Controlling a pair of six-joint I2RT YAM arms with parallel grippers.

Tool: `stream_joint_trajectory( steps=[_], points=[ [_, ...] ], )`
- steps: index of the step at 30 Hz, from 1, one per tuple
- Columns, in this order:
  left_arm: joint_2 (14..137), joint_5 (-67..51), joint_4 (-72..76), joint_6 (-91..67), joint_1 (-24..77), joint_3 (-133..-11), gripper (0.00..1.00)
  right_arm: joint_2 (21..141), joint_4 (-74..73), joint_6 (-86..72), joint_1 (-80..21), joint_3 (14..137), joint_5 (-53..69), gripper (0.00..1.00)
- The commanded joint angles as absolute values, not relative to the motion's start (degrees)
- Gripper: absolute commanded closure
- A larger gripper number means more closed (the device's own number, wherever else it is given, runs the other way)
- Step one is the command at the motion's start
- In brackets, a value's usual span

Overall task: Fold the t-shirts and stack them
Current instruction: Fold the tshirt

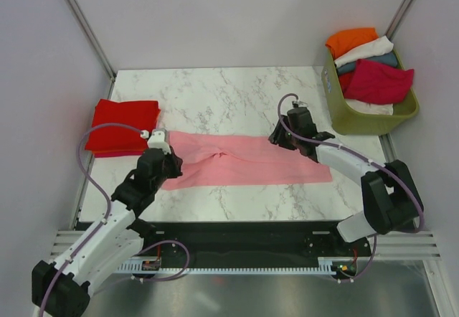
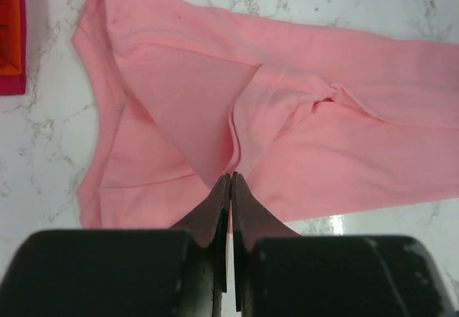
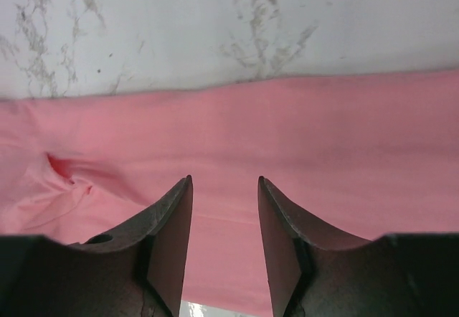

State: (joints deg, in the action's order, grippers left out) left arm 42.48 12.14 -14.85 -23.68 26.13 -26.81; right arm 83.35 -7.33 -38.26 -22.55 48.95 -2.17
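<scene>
Red t-shirt lying folded at surface left. Pink t-shirt lying centre as long band, crosswise fold pending. Left tool closed at its left end, grip unconfirmed. Right tool hovering open right of band's middle; needing pinch next.

I'm looking down on a white marble table with grey veining. An olive-green plastic basket is sitting at the table's far right corner, reaching out past its right edge. A black base plate is lying along the table's near edge, and a ribbed metal rail is running just nearer than that. A slanting metal post is rising beyond the table's far left corner.
</scene>
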Motion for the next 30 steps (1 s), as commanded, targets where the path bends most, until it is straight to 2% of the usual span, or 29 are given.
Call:
stream_joint_trajectory(
  steps=[1, 3, 5, 9, 11, 15, 23, 28, 30],
  points=[
    [38.76, 8.0, -16.78, -27.86, 26.37, -26.54, 0.93, 88.22, -3.08, -39.37, -26.53, 53.6, -0.17, 0.5],
    [38.76, 8.35, -18.27, -28.39, 26.37, -27.07, 0.84, 90.78, -2.2, -39.55, -29.42, 56.24, 2.1, 0.5],
    [39.02, 7.74, -18.72, -28.82, 26.37, -27.33, 0.82, 94.56, -1.85, -39.73, -31.28, 59.74, 2.98, 0.49],
    [39.9, 10.45, -20.04, -30.76, 26.37, -28.39, 0.63, 100.54, -1.41, -39.9, -34.88, 65.38, 6.05, 0.47],
    [39.55, 11.94, -20.56, -31.37, 26.37, -28.65, 0.59, 103.7, -0.53, -39.82, -35.68, 67.75, 8.95, 0.46],
    [39.72, 15.64, -21.88, -34.01, 26.11, -31.1, 0.36, 107.48, 1.23, -38.59, -38.05, 70.57, 11.77, 0.45],
    [52.98, 18.63, -21.45, -36.29, 25.05, -39.28, 0.36, 115.92, 1.5, -36.48, -39.64, 78.82, 16.34, 0.43],
    [63.43, 15.47, -20.04, -37.79, 21.36, -44.2, 0.36, 120.49, 1.41, -35.86, -39.9, 82.18, 21.34, 0.42],
    [66.43, 13.19, -20.04, -38.32, 19.52, -46.31, 0.39, 121.63, 1.58, -35.86, -39.81, 82.71, 22.32, 0.42]
  ],
)
